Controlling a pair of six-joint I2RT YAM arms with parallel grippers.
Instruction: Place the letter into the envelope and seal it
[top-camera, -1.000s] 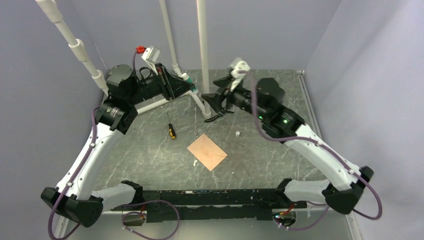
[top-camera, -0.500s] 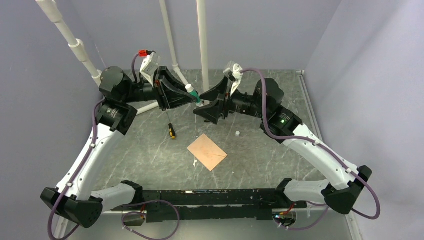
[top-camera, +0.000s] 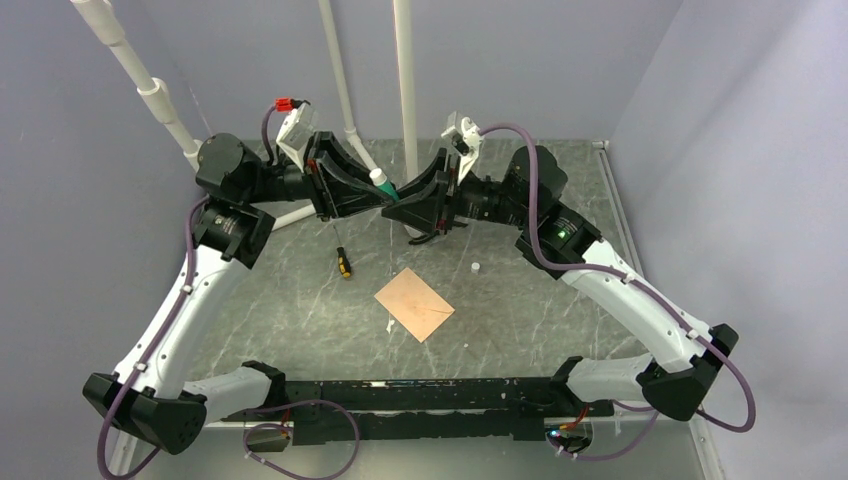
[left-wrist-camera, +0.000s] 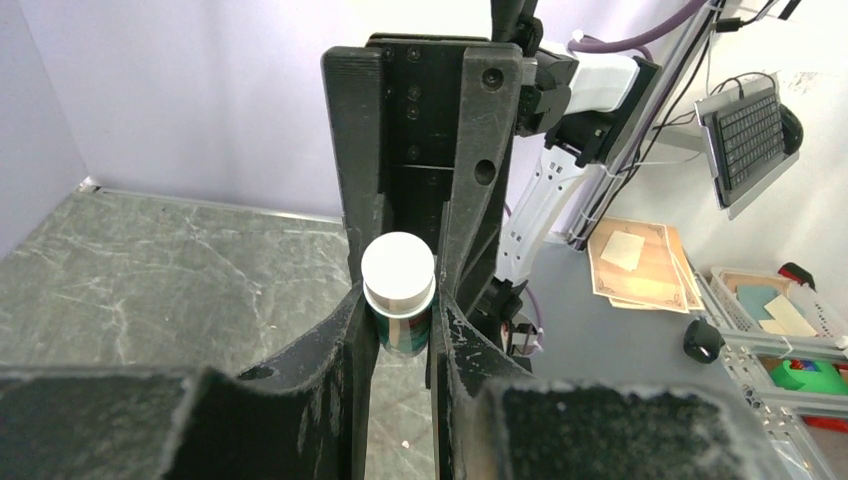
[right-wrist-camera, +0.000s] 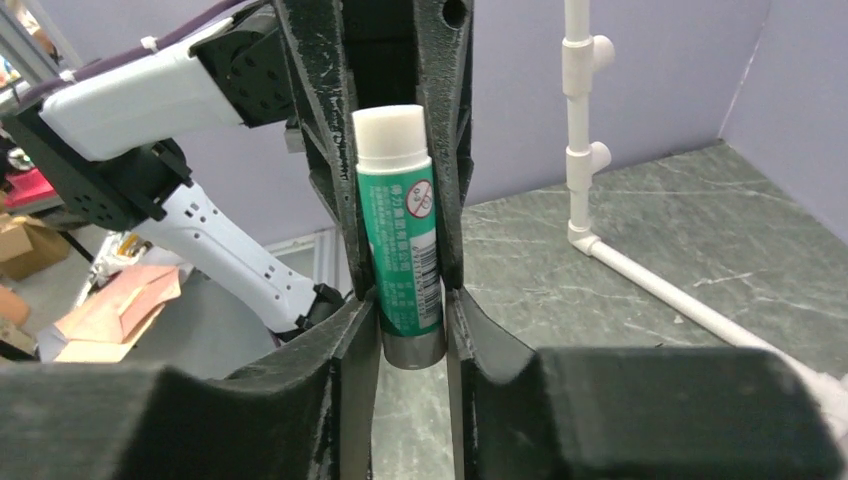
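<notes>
- glue stick (right-wrist-camera: 402, 230) held tilted in mid-air between my two arms, with a green body and its white cap toward the left wrist camera.
- left gripper (left-wrist-camera: 398, 340) is clamped on the stick near the capped end.
- right gripper (right-wrist-camera: 410, 335) — jaws pressed on both sides of the grey base.
- peach-tan envelope (top-camera: 414, 304) lies flat mid-table (top-camera: 560, 300), apart from both grippers; i can't make out its flap.
- screwdriver (top-camera: 343, 262) lies near its left.

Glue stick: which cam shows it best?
Right wrist: the glue stick runs full length, with label, white cap and grey base all readable. Left wrist sees it end-on, mostly the cap. Top external shows only the white cap and a bit of the green body.
</notes>
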